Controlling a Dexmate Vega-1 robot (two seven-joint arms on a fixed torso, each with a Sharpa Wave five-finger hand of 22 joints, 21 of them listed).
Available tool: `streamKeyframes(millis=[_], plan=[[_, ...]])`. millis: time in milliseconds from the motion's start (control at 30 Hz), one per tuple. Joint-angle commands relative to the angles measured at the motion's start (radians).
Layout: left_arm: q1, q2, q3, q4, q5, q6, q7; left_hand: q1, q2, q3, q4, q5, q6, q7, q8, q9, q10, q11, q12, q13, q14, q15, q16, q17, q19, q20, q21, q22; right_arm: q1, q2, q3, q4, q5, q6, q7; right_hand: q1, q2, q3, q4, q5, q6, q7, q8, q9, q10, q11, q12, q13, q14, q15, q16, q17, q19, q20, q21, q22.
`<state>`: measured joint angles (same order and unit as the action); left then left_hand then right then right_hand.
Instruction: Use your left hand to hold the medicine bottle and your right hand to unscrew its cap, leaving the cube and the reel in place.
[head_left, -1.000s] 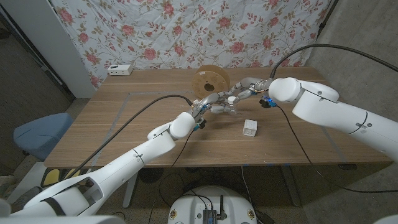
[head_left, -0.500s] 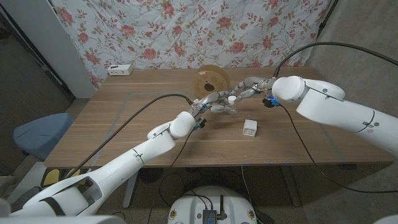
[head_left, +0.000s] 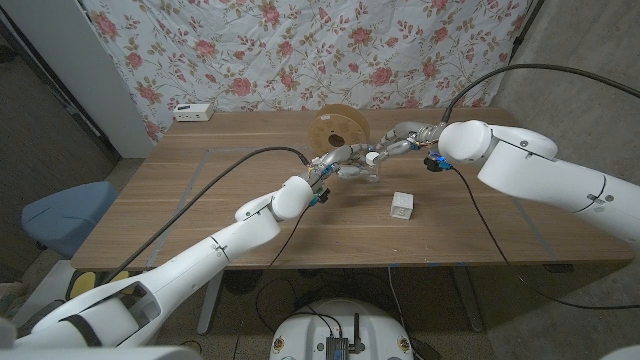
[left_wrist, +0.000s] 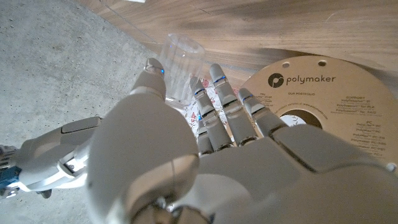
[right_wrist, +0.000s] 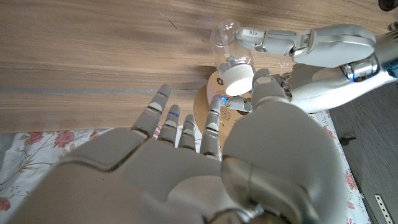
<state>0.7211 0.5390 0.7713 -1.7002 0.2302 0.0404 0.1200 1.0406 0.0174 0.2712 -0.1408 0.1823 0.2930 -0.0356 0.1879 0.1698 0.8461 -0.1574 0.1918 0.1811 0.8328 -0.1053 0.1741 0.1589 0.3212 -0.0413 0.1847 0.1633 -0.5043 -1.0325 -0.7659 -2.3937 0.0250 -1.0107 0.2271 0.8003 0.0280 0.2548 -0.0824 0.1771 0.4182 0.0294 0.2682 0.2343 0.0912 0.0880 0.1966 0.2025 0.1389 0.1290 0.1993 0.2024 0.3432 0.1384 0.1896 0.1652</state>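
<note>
The clear medicine bottle (head_left: 362, 170) is held in my left hand (head_left: 338, 160), just above the table in front of the reel; its body also shows between thumb and fingers (left_wrist: 182, 59). The white cap (head_left: 372, 157) (right_wrist: 238, 79) sits at the bottle's end, close to my right hand's open thumb and fingertips (right_wrist: 263, 79). I cannot tell whether the cap is still on the neck. The tan reel (head_left: 338, 127) (left_wrist: 323, 106) stands on edge right behind both hands. The white cube (head_left: 402, 205) lies on the table, in front of my right hand and apart from it.
A white box (head_left: 192, 111) sits at the table's far left corner. A black cable (head_left: 230, 175) runs over the table along my left arm. A blue chair (head_left: 62, 215) stands left of the table (head_left: 180, 210). A floral curtain hangs behind.
My right arm has shifted slightly up and to the right, its fingers open near the cap. The bottle and my left hand have risen a little. Cube and reel have not moved.
</note>
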Motion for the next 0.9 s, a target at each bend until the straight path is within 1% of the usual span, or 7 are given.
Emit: streamKeyframes(millis=[33, 100, 167, 433, 667, 733, 900], plan=[[-0.007, 0.015, 0.004, -0.018, 0.045, 0.008, 0.001, 0.0, 0.003, 0.006, 0.002, 0.002, 0.008, -0.001, -0.001, 0.005, 0.007, 0.0, 0.003, 0.004, 0.011, -0.099, -0.003, 0.0, -0.004, -0.089, 0.001, 0.002, 0.063, 0.023, -0.077, -0.014, -0.042, -0.091, -0.012, -0.033, -0.01, -0.016, 0.011, -0.003, 0.014, 0.025, 0.003, 0.004, 0.007, 0.015, 0.009, 0.002, 0.009, 0.011, 0.009, 0.002, 0.013, 0.008, 0.006, 0.005], [-0.007, 0.015, 0.004, -0.017, 0.049, 0.006, 0.002, 0.0, 0.003, 0.007, 0.002, 0.002, 0.007, -0.002, -0.002, 0.005, 0.006, 0.001, 0.003, 0.004, 0.011, -0.1, -0.003, 0.0, -0.003, -0.089, 0.001, 0.002, 0.081, 0.027, -0.1, -0.013, -0.051, -0.104, -0.007, -0.047, -0.013, -0.022, 0.015, -0.002, 0.019, 0.029, 0.004, 0.005, 0.009, 0.022, 0.01, 0.002, 0.011, 0.013, 0.01, 0.002, 0.016, 0.007, 0.006, 0.005], [-0.006, 0.015, 0.003, -0.018, 0.051, 0.008, 0.003, 0.0, 0.003, 0.008, 0.001, 0.002, 0.007, -0.002, -0.002, 0.005, 0.007, 0.003, 0.003, 0.004, 0.011, -0.1, -0.003, 0.0, -0.003, -0.09, 0.001, 0.002, 0.086, 0.03, -0.103, -0.012, -0.047, -0.106, -0.008, -0.058, -0.016, -0.027, 0.018, -0.002, 0.023, 0.033, 0.005, 0.006, 0.011, 0.026, 0.01, 0.002, 0.014, 0.017, 0.011, 0.002, 0.018, 0.008, 0.007, 0.005], [-0.002, 0.013, -0.001, -0.018, 0.054, 0.009, 0.006, -0.001, 0.003, 0.01, 0.001, 0.002, 0.007, -0.002, -0.002, 0.005, 0.006, -0.001, 0.002, 0.004, 0.012, -0.1, -0.003, 0.0, -0.003, -0.09, 0.001, 0.002, 0.159, 0.045, -0.181, -0.008, -0.064, -0.148, 0.023, -0.102, -0.028, -0.047, 0.032, 0.002, 0.023, 0.052, 0.002, 0.01, 0.009, 0.047, 0.009, 0.002, 0.013, 0.029, 0.01, 0.002, 0.017, 0.01, 0.004, 0.005], [0.002, 0.012, -0.004, -0.018, 0.054, 0.015, 0.007, -0.002, 0.003, 0.012, 0.001, 0.002, 0.007, -0.001, -0.002, 0.005, 0.007, -0.001, 0.002, 0.004, 0.013, -0.1, -0.002, 0.0, -0.004, -0.089, 0.0, 0.002, 0.245, 0.069, -0.287, 0.0, -0.109, -0.196, 0.051, -0.116, -0.033, -0.054, 0.034, 0.004, 0.019, 0.061, -0.001, 0.012, 0.004, 0.056, 0.007, 0.002, 0.009, 0.039, 0.008, 0.001, 0.016, 0.015, 0.003, 0.005], [0.002, 0.013, -0.004, -0.017, 0.052, 0.012, 0.006, -0.002, 0.003, 0.012, 0.001, 0.002, 0.008, -0.001, -0.002, 0.005, 0.008, 0.001, 0.002, 0.004, 0.013, -0.1, -0.003, 0.0, -0.003, -0.09, 0.0, 0.002, 0.253, 0.07, -0.299, 0.0, -0.112, -0.2, 0.049, -0.117, -0.034, -0.055, 0.034, 0.005, 0.021, 0.062, 0.0, 0.012, 0.004, 0.057, 0.007, 0.002, 0.01, 0.039, 0.008, 0.001, 0.016, 0.016, 0.003, 0.005], [0.002, 0.012, -0.005, -0.014, 0.05, 0.009, 0.006, -0.003, 0.002, 0.013, 0.001, 0.002, 0.008, -0.003, -0.002, 0.005, 0.009, 0.001, 0.002, 0.004, 0.012, -0.1, -0.003, 0.0, -0.003, -0.091, 0.0, 0.002, 0.296, 0.083, -0.36, 0.003, -0.142, -0.235, 0.043, -0.118, -0.034, -0.055, 0.031, 0.007, 0.033, 0.061, 0.004, 0.014, 0.006, 0.058, 0.008, 0.002, 0.014, 0.04, 0.009, 0.0, 0.017, 0.017, 0.003, 0.005]])
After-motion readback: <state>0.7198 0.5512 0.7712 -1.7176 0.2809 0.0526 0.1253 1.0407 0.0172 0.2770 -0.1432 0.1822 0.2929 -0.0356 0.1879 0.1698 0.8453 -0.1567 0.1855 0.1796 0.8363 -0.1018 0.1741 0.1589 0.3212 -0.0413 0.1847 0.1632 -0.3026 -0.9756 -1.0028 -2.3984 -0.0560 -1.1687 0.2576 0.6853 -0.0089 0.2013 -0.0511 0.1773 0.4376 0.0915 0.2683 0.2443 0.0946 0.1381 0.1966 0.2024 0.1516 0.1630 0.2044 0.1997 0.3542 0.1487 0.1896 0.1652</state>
